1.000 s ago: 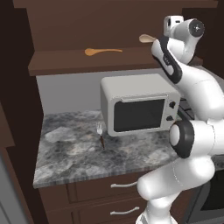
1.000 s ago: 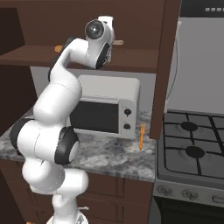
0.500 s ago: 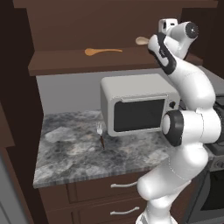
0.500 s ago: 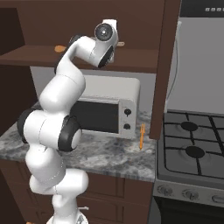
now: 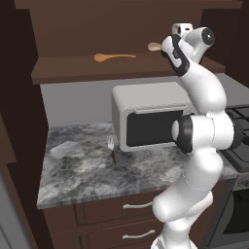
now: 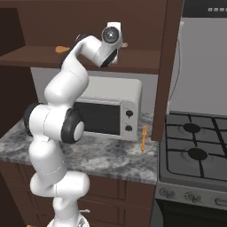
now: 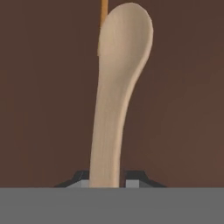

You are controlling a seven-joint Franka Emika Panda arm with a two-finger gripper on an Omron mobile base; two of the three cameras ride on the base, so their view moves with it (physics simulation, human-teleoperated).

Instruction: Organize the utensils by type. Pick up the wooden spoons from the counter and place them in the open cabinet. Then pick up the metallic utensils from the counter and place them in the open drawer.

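The fingers (image 7: 107,183) pinch the pale wooden spoon (image 7: 116,92) by its handle end, its long axis running straight out ahead of them, bowl foremost over the cabinet (image 5: 73,68) shelf near the right end. The orange-tan spoon (image 5: 113,57) already lies on that shelf, mid-length. Releasing looks next; the fork (image 5: 112,148) on the counter (image 5: 82,172) and the orange-handled utensil (image 6: 143,137) at its stove-side edge remain.
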